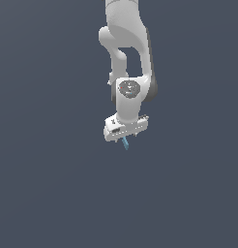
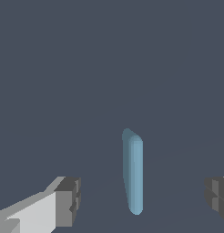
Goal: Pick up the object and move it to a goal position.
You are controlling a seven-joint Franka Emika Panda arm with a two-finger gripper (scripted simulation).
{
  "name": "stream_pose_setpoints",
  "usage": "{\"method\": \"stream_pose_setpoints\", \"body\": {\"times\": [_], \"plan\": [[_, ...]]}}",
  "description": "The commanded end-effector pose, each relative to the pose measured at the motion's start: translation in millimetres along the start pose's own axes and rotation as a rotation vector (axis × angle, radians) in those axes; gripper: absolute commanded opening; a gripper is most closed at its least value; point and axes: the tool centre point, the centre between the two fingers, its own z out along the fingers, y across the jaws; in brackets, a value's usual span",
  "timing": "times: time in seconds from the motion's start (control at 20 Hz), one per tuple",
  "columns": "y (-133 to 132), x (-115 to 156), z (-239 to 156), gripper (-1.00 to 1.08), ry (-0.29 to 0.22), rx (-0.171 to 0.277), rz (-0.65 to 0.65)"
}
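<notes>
Grey fingertip pads (image 2: 68, 202) sit nearest the wrist camera, one on a white finger and the other (image 2: 217, 196) at the opposite edge of the picture, with a wide gap between them. Between the two pads stands the light-blue sliver (image 2: 134, 172), a thin, rounded, elongated piece that touches neither pad; it lies nearer the middle of the gap than either side. The gripper (image 2: 142, 200) is spread wide and has hold of nothing.

Behind the sliver, the wrist view shows only a flat, plain slate-grey surface (image 2: 109, 68) filling the frame, with no edge, wall or marking to be made out. Whether the sliver rests on that surface or hangs clear of it cannot be told.

In the exterior view the same slate-grey (image 1: 43, 193) fills the whole frame. The white Panda arm (image 1: 128, 53) comes down from the top centre, and its white hand (image 1: 125, 128) sits just below the middle of the frame. There the sliver (image 1: 125, 143) is a tiny blue streak poking out directly beneath the hand, tilted slightly. This view gives the arm's whole posture, which the wrist view lacks; the wrist view alone shows the open gap on each side of the sliver, since the fingers are too small to tell apart from outside.
</notes>
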Motion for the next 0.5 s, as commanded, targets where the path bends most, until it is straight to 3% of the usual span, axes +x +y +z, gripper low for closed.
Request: {"method": "stream_pose_setpoints", "body": {"times": [0.0,0.45], "plan": [[-0.2,-0.6,7.6,1.0,-0.001,0.0,-0.001],[-0.8,-1.1,44.0,1.0,0.0,0.001,-0.004]]}}
